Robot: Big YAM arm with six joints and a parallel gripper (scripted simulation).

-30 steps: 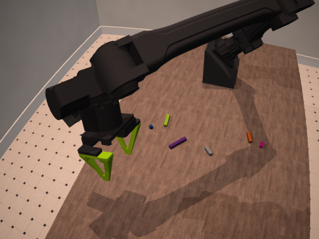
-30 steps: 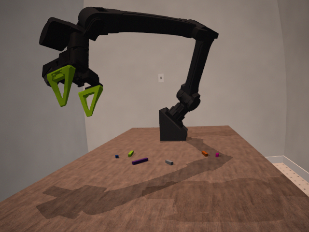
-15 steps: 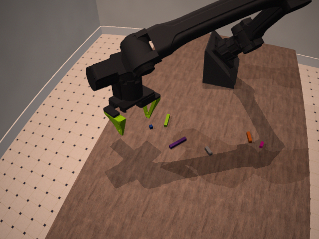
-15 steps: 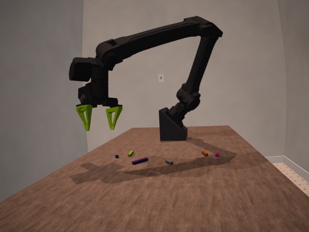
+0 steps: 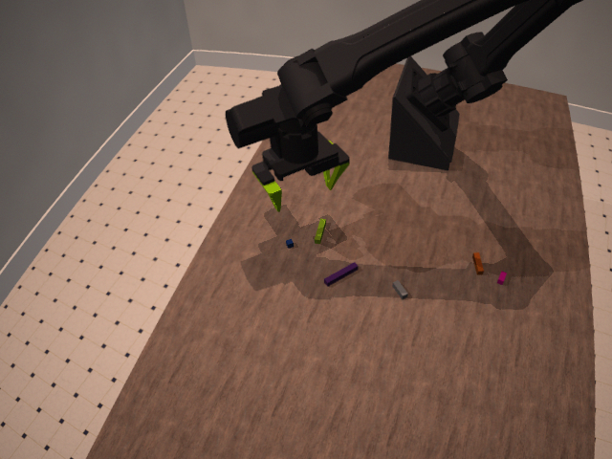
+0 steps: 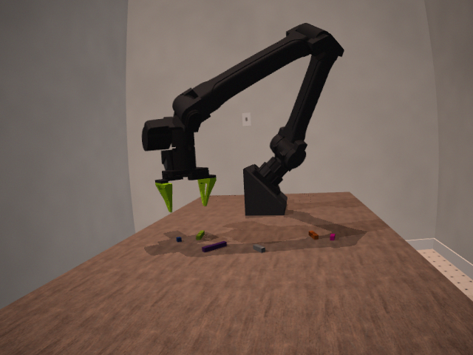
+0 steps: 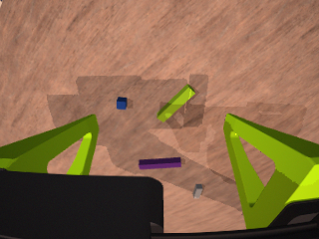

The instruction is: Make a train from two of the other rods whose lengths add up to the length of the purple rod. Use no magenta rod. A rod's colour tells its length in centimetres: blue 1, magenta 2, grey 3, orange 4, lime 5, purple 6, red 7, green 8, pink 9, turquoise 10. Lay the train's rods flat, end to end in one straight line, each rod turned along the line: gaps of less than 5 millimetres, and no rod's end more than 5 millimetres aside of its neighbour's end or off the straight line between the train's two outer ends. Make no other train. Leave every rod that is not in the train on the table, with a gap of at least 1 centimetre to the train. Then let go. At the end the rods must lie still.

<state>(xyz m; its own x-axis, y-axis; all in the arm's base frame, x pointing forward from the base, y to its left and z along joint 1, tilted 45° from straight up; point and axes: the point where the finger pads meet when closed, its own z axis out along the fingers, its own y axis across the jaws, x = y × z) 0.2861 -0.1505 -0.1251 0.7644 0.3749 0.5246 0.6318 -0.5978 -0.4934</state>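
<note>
The purple rod (image 5: 340, 273) lies flat on the table. A lime rod (image 5: 319, 229) lies just behind it, and a small blue rod (image 5: 289, 242) lies to the lime rod's left, apart from it. My gripper (image 5: 302, 193) hangs open and empty well above the table, over the blue and lime rods. It also shows in the exterior view (image 6: 186, 195). In the wrist view the blue rod (image 7: 122, 103), the lime rod (image 7: 175, 104) and the purple rod (image 7: 159, 163) show between my fingers.
A grey rod (image 5: 400, 289) lies right of the purple rod. An orange rod (image 5: 477, 262) and a magenta rod (image 5: 501, 277) lie further right, close to each other. The arm's base (image 5: 420, 123) stands at the back of the table.
</note>
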